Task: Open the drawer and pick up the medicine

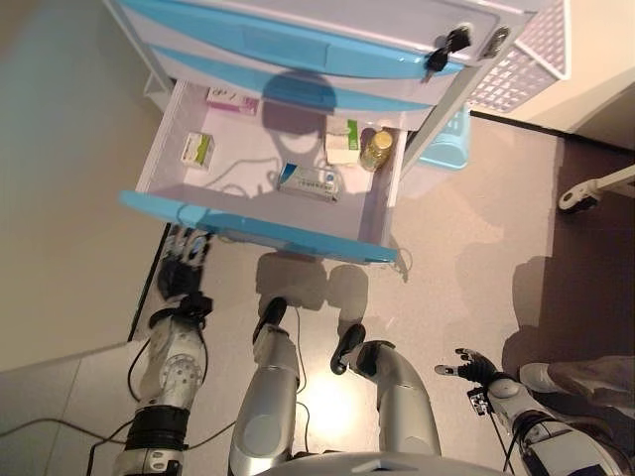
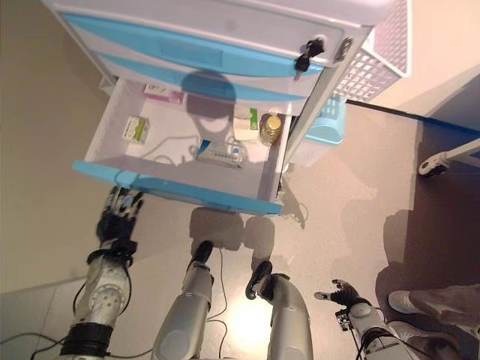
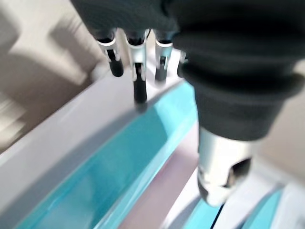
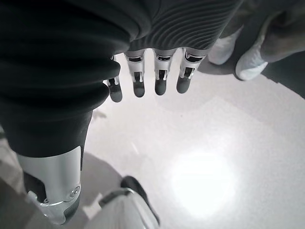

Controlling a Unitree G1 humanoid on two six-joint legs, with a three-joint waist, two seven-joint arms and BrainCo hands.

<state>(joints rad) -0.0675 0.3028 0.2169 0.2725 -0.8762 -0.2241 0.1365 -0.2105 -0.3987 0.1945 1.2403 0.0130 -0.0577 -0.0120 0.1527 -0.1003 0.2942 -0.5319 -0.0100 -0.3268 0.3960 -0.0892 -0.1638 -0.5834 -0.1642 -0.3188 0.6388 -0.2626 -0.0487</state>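
The bottom drawer (image 1: pixel 258 230) of the white and blue cabinet stands pulled out. Inside lie a green and white medicine box (image 1: pixel 196 149), a pink box (image 1: pixel 230 100), a blue and white box (image 1: pixel 310 182), a green and white box (image 1: pixel 343 140) and a yellow bottle (image 1: pixel 376 150). My left hand (image 1: pixel 184 260) is just under the drawer's blue front, fingers straight; in the left wrist view its fingertips (image 3: pixel 139 90) touch the front's edge (image 3: pixel 119 157). My right hand (image 1: pixel 474 369) hangs low at the right, open and empty, fingers (image 4: pixel 160 81) relaxed over the floor.
Two closed blue drawers (image 1: pixel 298 45) sit above, with a key (image 1: pixel 444 52) in the lock. A white mesh basket (image 1: pixel 526 50) and a light blue bin (image 1: pixel 446 149) are on the cabinet's right. A person's shoe (image 1: pixel 541 377) stands at the lower right; a wheeled stand's leg (image 1: pixel 595 188) is higher up at the right.
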